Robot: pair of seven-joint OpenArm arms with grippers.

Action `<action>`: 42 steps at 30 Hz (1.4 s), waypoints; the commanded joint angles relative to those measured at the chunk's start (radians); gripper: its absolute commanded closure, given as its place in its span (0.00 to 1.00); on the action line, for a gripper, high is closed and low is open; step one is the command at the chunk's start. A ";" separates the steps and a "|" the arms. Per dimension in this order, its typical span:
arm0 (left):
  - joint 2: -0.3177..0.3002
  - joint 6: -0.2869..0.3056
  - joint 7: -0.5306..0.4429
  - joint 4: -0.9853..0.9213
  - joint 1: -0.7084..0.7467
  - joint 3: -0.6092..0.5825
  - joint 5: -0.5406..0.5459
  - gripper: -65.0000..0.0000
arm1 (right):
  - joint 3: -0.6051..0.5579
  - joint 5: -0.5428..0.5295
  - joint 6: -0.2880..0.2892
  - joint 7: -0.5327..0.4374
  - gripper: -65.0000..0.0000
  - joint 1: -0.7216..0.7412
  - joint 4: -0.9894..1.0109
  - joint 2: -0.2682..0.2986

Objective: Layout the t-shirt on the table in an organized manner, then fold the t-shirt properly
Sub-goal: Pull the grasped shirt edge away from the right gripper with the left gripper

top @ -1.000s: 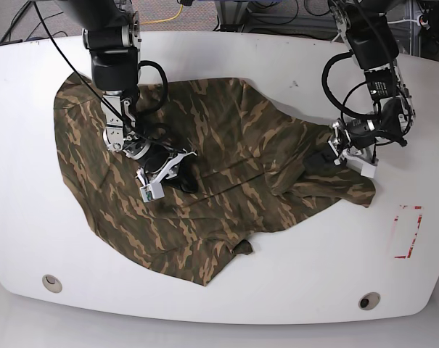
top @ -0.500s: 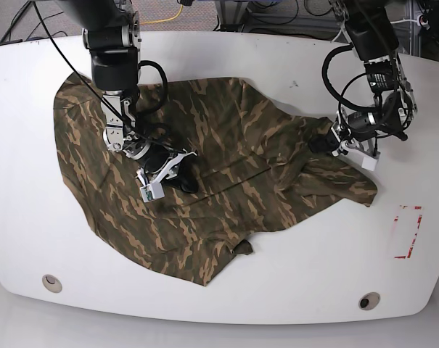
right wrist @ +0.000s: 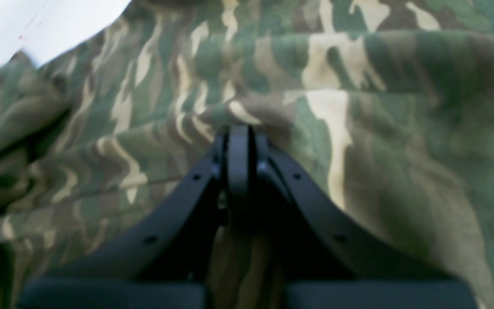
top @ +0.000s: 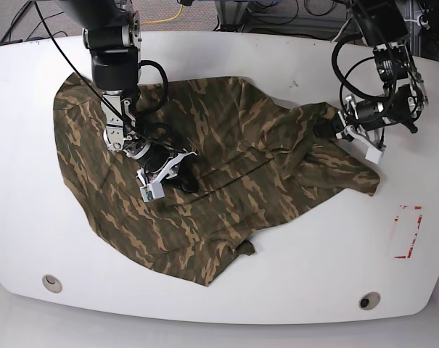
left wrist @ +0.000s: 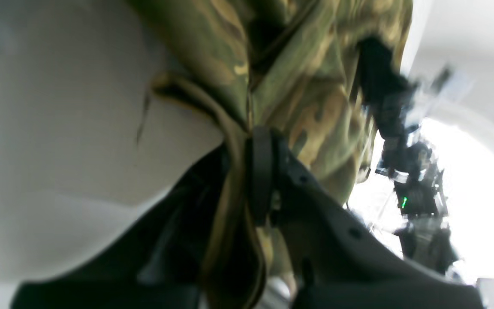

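The camouflage t-shirt (top: 204,181) lies spread and wrinkled over the white table (top: 292,275). On the base view's right, my left gripper (top: 334,129) is shut on a raised fold at the t-shirt's right side. The left wrist view shows the cloth (left wrist: 234,206) pinched between its black fingers, with more cloth hanging above. My right gripper (top: 181,172) rests on the t-shirt's middle left, shut on a small ridge of fabric (right wrist: 247,116) in the right wrist view.
A red rectangular outline (top: 408,232) marks the table at the right. Two small round holes (top: 52,283) (top: 368,300) sit near the front edge. Cables and floor clutter lie beyond the table's far edge.
My left gripper closed on the t-shirt's right side and pulled it up and to the right, stretching that part of the cloth. My right gripper stayed in place.
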State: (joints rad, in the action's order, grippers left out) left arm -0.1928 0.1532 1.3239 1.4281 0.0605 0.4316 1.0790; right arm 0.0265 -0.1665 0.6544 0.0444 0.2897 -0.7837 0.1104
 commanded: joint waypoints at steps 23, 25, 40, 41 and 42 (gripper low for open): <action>-0.199 0.004 0.072 0.244 0.385 0.227 0.148 0.96 | -0.003 0.068 -0.045 0.108 0.96 -0.001 0.011 0.008; -0.199 0.004 0.072 0.262 0.421 0.250 0.148 0.96 | -0.003 0.068 -0.045 0.108 0.96 -0.001 0.011 0.008; -0.199 0.004 0.072 0.406 0.605 0.286 0.215 0.89 | -0.003 0.068 -0.040 0.108 0.96 -0.004 0.011 0.005; -0.199 0.004 0.072 0.411 0.614 0.286 0.215 0.85 | -0.003 0.068 -0.040 0.108 0.96 -0.004 0.011 0.005; -0.199 0.004 0.072 0.417 0.626 0.287 0.215 0.81 | -0.003 0.068 -0.040 0.108 0.96 -0.004 0.011 0.005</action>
State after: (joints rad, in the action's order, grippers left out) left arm -0.3752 0.1566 1.3987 1.8210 0.6647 0.7063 1.2766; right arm 0.0261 -0.1658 0.6540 0.0525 0.2935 -0.7837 0.1085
